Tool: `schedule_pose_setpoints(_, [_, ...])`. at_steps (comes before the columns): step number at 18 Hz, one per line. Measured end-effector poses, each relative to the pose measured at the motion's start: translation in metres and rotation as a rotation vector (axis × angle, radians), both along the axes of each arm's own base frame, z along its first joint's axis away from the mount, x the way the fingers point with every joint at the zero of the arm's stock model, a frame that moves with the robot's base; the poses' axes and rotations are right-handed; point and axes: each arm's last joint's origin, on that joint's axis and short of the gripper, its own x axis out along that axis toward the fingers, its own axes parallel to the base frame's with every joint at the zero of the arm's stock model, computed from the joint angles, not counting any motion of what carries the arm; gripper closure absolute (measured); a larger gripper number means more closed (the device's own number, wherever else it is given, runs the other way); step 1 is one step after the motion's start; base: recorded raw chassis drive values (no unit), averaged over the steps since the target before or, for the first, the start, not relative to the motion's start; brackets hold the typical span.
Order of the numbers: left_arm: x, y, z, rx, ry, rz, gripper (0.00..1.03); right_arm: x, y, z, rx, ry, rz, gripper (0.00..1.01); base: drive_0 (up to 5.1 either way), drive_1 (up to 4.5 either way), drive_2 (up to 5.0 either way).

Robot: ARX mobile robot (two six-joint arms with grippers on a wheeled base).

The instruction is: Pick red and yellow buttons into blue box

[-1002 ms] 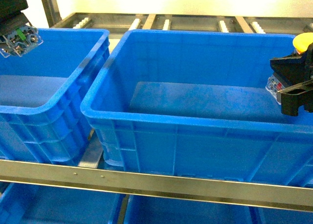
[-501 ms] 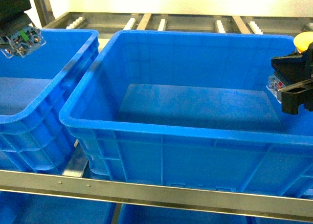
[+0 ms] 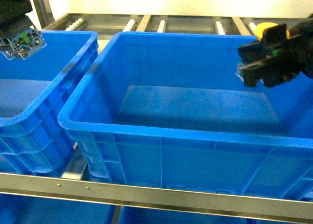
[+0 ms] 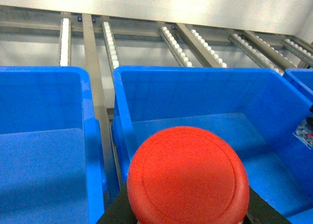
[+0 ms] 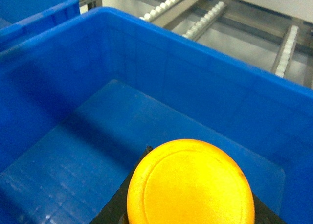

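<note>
The blue box [image 3: 161, 132] fills the middle of the head view, and its floor is bare. My right gripper [image 3: 266, 63] hangs over the box's right side, shut on the yellow button [image 3: 264, 29]. In the right wrist view the yellow cap [image 5: 190, 185] sits close up above the box floor [image 5: 98, 150]. My left gripper [image 3: 20, 38] is at the top left, above the neighbouring crate, shut on the red button. Only that button's clear base [image 3: 23, 42] shows in the head view. The red cap [image 4: 188, 177] fills the bottom of the left wrist view, hiding the jaws.
A second blue crate [image 3: 49, 111] with a dipped front wall stands left of the box. A metal rail [image 3: 156, 197] runs along the front, with more blue bins below it. Roller conveyor tracks [image 4: 176, 40] lie behind the crates.
My right gripper has carried the yellow button left and slightly up, from the box's right edge to over its interior. The crates shifted left in the head view. The left gripper held still.
</note>
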Motion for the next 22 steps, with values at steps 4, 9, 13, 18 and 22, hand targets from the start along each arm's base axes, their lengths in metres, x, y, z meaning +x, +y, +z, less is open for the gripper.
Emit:
schedule_pose_setpoints(4, [0.000,0.000,0.000,0.000,0.000,0.000,0.79,0.029,0.011,0.008,-0.007,-0.034,0.042,0.75,0.0,0.00,0.0])
schedule_pose_setpoints(9, [0.000,0.000,0.000,0.000,0.000,0.000,0.79,0.057,0.019,0.006,-0.054,-0.040,0.056,0.75,0.0,0.00,0.0])
schedule_pose_setpoints(13, [0.000,0.000,0.000,0.000,0.000,0.000,0.79,0.085,0.012,-0.038,-0.200,0.017,0.023,0.75,0.0,0.00,0.0])
schedule_pose_setpoints(18, [0.000,0.000,0.000,0.000,0.000,-0.001,0.79,0.105,-0.007,-0.069,-0.276,0.074,-0.032,0.38,0.0,0.00,0.0])
schedule_pose_setpoints(22, [0.000,0.000,0.000,0.000,0.000,-0.001,0.79,0.105,-0.007,-0.069,-0.276,0.074,-0.033,0.05,0.0,0.00,0.0])
